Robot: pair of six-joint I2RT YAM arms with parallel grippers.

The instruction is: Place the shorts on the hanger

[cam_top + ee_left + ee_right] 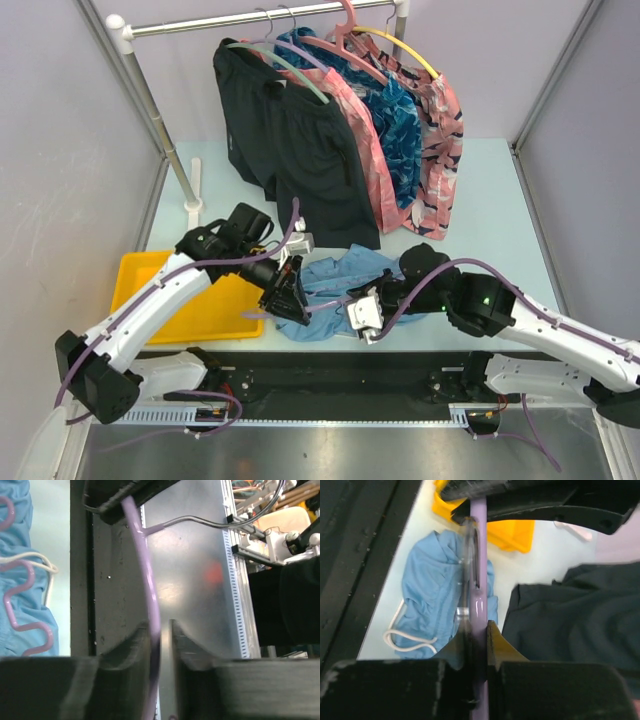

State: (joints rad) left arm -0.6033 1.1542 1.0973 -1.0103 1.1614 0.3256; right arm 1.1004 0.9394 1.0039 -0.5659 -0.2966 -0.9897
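The light-blue shorts (335,280) lie crumpled on the table near its front edge, between my two grippers, with the white drawstring (402,637) loose beside them. The lavender hanger (328,304) spans from one gripper to the other well above them. My right gripper (362,312) is shut on the hanger's bar (479,600), and the silver hook (464,580) runs alongside it. My left gripper (161,625) has its jaws slightly parted: the hanger bar (150,590) rests against one finger, with a gap to the other. The hanger's wavy part (25,615) lies over the shorts (20,540).
A yellow tray (200,305) sits at the front left. Behind the shorts, black shorts (300,150) and patterned garments (400,130) hang from the rail (250,20) on other hangers and reach down to the table. The black front strip (330,365) borders the table's near edge.
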